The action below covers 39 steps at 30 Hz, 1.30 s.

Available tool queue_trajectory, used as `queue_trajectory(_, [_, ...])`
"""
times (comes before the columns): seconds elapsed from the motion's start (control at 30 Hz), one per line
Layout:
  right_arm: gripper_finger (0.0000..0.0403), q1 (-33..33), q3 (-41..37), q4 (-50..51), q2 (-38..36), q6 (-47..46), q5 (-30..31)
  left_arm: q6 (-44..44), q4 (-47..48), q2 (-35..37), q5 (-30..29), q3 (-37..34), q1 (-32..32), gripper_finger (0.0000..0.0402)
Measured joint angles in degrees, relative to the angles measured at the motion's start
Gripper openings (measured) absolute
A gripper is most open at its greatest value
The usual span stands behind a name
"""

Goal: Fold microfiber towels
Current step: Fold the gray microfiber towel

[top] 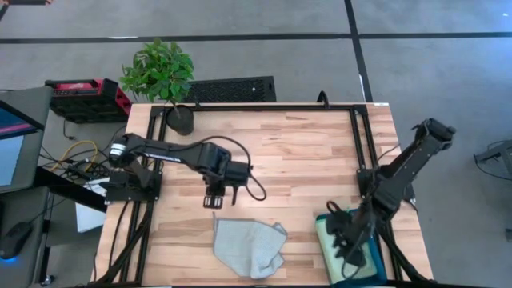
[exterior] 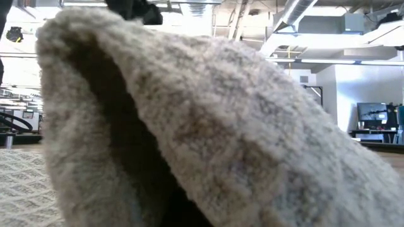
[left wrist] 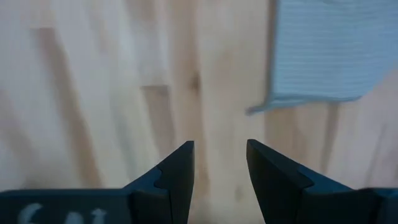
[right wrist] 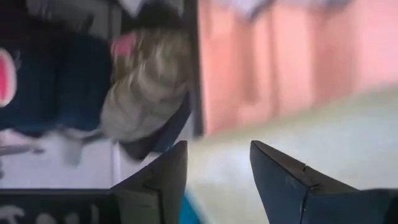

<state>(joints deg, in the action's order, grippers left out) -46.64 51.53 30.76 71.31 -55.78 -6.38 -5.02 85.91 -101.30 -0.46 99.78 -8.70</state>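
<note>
A pale grey-blue microfiber towel (top: 248, 248) lies crumpled on the wooden table near its front edge. It fills the low view (exterior: 221, 126), and one corner shows in the left wrist view (left wrist: 323, 50). My left gripper (top: 214, 200) hangs open just beyond the towel's far left corner, pointing down at bare wood (left wrist: 221, 168). At the near right stands a teal bin (top: 382, 268) with a light green towel (top: 326, 236) in it. My right gripper (top: 346, 254) is open above that towel (right wrist: 323, 137), slanting down, with nothing between its fingers (right wrist: 217, 168).
A potted plant (top: 164, 80) stands at the table's far left corner. Black frame rails (top: 356, 136) run along the table's sides. Bare wood (top: 304, 160) lies between the two arms in the middle and far part of the table.
</note>
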Motion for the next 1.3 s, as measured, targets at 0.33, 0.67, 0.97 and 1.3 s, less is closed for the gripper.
queue_trajectory(0.33, [0.0195, 18.3, 0.0, 0.0, 2.8, 13.8, 6.2, 0.3, -20.2, 10.2, 9.4, -22.8, 4.8, 0.0139])
queue_trajectory(0.67, [0.0183, 31.3, 0.0, -8.4, 15.0, 25.2, -13.5, -2.7, -35.8, 11.8, 20.4, -40.4, 7.3, 0.0139])
queue_trajectory(0.97, [0.0176, 35.3, -0.1, -15.5, 24.5, 32.2, -20.9, -4.4, -36.9, 11.6, 21.5, -43.8, 6.3, 0.0139])
queue_trajectory(1.3, [0.0174, 34.0, 0.0, -20.0, 29.2, 32.4, -25.9, -4.5, -45.3, 10.4, 24.5, -44.0, 6.0, 0.0139])
